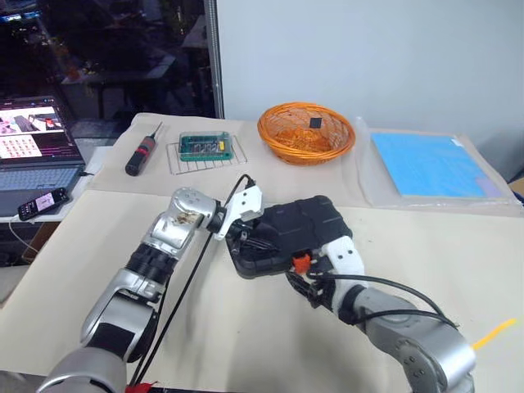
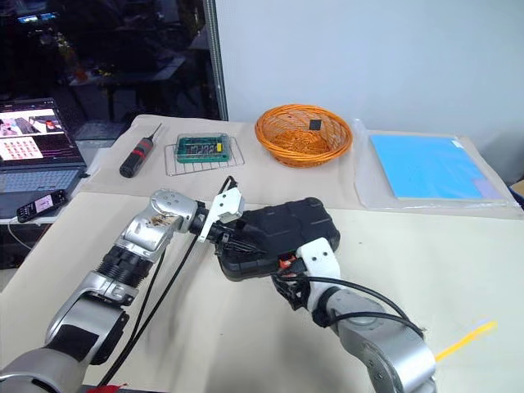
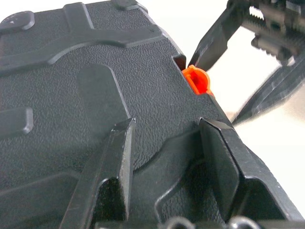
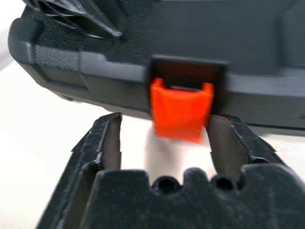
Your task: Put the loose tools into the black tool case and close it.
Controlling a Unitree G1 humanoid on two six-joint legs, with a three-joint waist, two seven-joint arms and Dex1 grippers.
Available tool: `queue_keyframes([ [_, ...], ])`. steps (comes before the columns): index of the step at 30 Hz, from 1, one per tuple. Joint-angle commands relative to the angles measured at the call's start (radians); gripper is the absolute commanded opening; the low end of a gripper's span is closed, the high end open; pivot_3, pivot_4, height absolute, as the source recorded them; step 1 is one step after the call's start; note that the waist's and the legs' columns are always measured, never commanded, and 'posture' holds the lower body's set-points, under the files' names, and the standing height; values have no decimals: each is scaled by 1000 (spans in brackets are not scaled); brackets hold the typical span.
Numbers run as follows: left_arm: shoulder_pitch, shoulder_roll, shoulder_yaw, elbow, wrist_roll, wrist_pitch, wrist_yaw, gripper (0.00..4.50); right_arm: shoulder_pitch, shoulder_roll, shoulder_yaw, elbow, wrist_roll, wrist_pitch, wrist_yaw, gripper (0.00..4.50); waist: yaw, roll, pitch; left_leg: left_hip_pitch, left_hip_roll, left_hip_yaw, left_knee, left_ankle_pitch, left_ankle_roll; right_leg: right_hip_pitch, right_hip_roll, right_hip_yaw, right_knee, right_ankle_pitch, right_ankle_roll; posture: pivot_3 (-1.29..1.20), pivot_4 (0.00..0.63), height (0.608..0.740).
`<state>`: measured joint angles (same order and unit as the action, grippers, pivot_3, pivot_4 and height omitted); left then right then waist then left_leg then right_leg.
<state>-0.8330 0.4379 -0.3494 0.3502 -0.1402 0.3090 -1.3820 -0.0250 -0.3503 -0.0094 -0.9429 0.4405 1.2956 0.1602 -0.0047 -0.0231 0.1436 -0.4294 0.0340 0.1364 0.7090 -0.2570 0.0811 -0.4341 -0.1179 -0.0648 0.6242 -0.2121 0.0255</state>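
**A:** What are the claws doing?

**B:** The right gripper (image 4: 164, 138) is spread, gripping nothing, one finger either side of the orange latch (image 4: 181, 110). The left gripper (image 3: 169, 143) is spread too, both fingertips resting on the lid of the black tool case (image 1: 286, 233).

**A:** And the case?

**B:** It's closed, ribbed shell with rounded corners, sitting on the table (image 1: 409, 246) between the two arms.

**A:** Other containers?

**B:** One orange wicker basket (image 1: 306, 132) holding a small black square. Plus one green circuit board on a wire rack and one black-and-red screwdriver (image 1: 141, 151).
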Motion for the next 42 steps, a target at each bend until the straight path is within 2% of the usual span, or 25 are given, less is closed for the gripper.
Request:
queue_keyframes([
  [1,41,14,-53,36,58,29,11,2246,29,-12,-61,-63,37,32,32,3007,1,0,-1,0,0,0,0,0,1,0,0,0,0,0,0,0,150,740],
  [4,41,14,-52,41,60,26,14,2246,26,2,-58,-34,47,37,41,2333,2,1,-2,0,0,0,0,0,0,0,1,0,0,-1,0,0,150,740],
  [10,46,10,-59,38,65,29,25,2246,-117,67,36,165,6,-1,27,202,-1,1,-3,2,0,0,0,0,0,1,1,0,-1,-1,0,0,150,740],
  [11,46,10,-61,36,66,30,27,2246,-135,70,48,189,1,-7,28,42,-2,1,-3,2,0,0,0,0,0,1,0,0,-1,-1,-1,0,150,740],
  [15,49,7,-66,26,65,38,32,2246,-195,73,82,279,-20,-42,36,42,-6,1,-3,3,0,0,-1,-1,0,2,-1,0,-1,-1,-1,0,150,740],
  [18,51,7,-65,22,64,41,37,2246,-181,59,73,251,-10,-51,49,42,-7,1,-3,3,0,0,-1,-1,0,2,-2,0,-1,-1,-1,0,150,740],
  [21,53,8,-60,19,62,48,43,2246,-110,41,27,151,56,-31,103,42,-5,1,-3,3,0,0,-2,-1,0,2,-2,0,-1,-1,-1,0,150,740],
  [25,58,11,-56,14,63,53,49,2246,33,-37,-20,12,164,15,207,42,0,2,-4,4,-1,0,-7,0,0,3,-2,0,-4,-1,1,0,150,740],
  [27,62,12,-56,10,62,55,51,2246,80,-56,-42,-16,179,-14,218,42,3,2,-4,6,0,0,-10,0,0,10,-1,-1,-10,0,1,0,150,740],
  [31,65,13,-55,7,61,58,55,2246,55,-5,-70,12,150,-120,170,42,2,1,-5,8,0,0,-11,-1,-1,9,-2,-1,-13,-2,5,0,150,740],
  [33,66,14,-55,5,59,59,58,2246,16,44,-80,56,119,-181,125,42,2,2,-5,9,0,0,-11,-4,-8,9,-2,-2,-13,-2,6,0,150,740],
  [39,69,15,-53,-1,58,61,61,2246,-1,43,-17,131,70,-275,117,42,5,2,-5,9,-1,0,-14,-4,-7,9,-2,-2,-13,1,1,0,150,740],
  [42,73,16,-52,-10,57,66,62,2246,-5,40,-5,165,57,-308,119,42,6,2,-5,8,-1,0,-14,0,0,9,-2,-2,-13,0,1,0,150,740],
])
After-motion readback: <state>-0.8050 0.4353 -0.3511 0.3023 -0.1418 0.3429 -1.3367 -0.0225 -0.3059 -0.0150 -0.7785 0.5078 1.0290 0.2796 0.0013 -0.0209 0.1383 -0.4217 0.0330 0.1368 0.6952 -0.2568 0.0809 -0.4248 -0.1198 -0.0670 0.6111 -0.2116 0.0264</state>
